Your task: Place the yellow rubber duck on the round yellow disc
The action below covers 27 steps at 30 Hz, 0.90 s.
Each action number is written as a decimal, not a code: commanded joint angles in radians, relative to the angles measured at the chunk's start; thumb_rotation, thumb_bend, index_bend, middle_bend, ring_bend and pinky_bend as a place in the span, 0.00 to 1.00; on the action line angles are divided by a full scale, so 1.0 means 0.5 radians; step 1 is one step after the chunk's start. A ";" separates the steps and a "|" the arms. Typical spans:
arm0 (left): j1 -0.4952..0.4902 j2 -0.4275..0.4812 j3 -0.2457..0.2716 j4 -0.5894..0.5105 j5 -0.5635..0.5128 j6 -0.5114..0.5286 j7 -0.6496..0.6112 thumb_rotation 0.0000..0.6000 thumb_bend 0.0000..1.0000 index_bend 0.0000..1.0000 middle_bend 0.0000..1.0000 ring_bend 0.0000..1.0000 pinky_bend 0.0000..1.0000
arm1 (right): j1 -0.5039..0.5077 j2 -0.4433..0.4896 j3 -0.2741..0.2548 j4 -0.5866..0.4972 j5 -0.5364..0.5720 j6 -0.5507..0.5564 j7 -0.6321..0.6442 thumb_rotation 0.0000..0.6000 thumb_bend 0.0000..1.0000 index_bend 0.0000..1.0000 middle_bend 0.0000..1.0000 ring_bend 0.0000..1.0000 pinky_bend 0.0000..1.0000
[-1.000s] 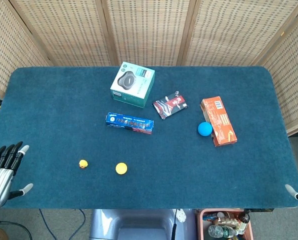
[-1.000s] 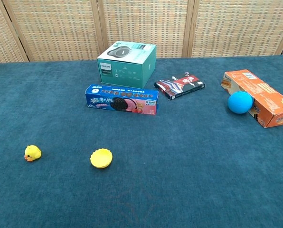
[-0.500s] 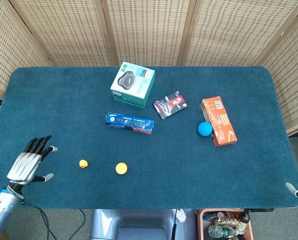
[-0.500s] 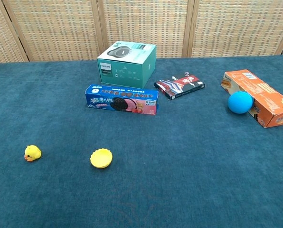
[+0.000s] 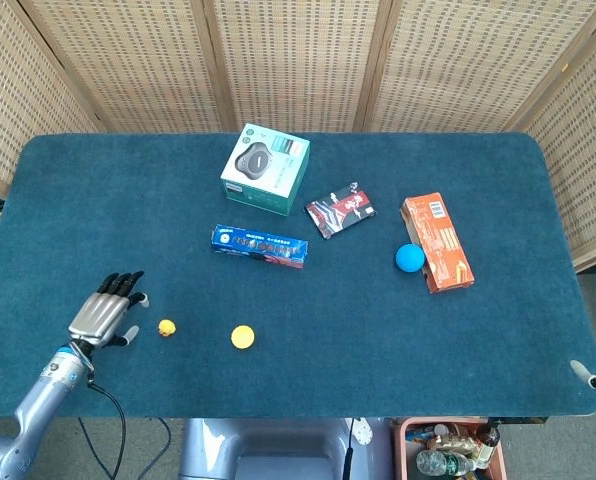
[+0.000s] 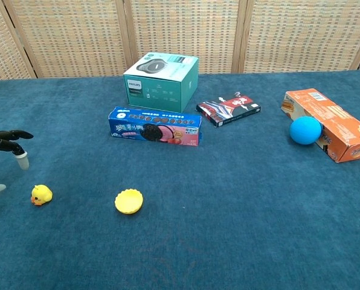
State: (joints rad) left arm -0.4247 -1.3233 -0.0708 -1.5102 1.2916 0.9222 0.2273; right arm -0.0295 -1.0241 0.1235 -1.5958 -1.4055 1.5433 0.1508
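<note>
The small yellow rubber duck (image 5: pixel 166 327) (image 6: pixel 41 194) sits on the blue table cloth near the front left. The round yellow disc (image 5: pixel 242 337) (image 6: pixel 129 201) lies a short way to its right, apart from it. My left hand (image 5: pixel 106 311) (image 6: pixel 3 144) hovers just left of the duck with its fingers spread, holding nothing and not touching the duck. In the chest view only its fingers show at the left edge. Of my right hand (image 5: pixel 590 372) only two spread fingertips show at the right edge of the head view, far from both objects.
A teal box (image 5: pixel 266 167), a blue cookie pack (image 5: pixel 260 246) and a red-black packet (image 5: pixel 340 211) lie further back mid-table. An orange carton (image 5: pixel 436 242) with a blue ball (image 5: pixel 410 258) beside it is at the right. A bin of bottles (image 5: pixel 448 450) stands below the front edge.
My left hand has moved from off the table's front-left corner in over the cloth toward the duck, now showing in the chest view. Duck, disc and right hand have not moved.
</note>
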 commanded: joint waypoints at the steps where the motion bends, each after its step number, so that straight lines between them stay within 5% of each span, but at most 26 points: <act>1: -0.014 -0.007 0.015 -0.011 0.020 0.001 -0.011 1.00 0.38 0.35 0.00 0.00 0.00 | 0.000 0.000 0.000 0.000 0.001 0.000 0.003 1.00 0.00 0.00 0.00 0.00 0.00; 27: -0.041 -0.259 0.077 0.115 0.027 0.089 -0.022 1.00 0.38 0.35 0.00 0.00 0.00 | -0.003 0.017 0.009 0.023 0.010 -0.007 0.110 1.00 0.00 0.00 0.00 0.00 0.00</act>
State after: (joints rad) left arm -0.4425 -1.4511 -0.0338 -1.4512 1.3076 0.9700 0.2129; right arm -0.0310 -1.0156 0.1276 -1.5847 -1.4007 1.5394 0.2051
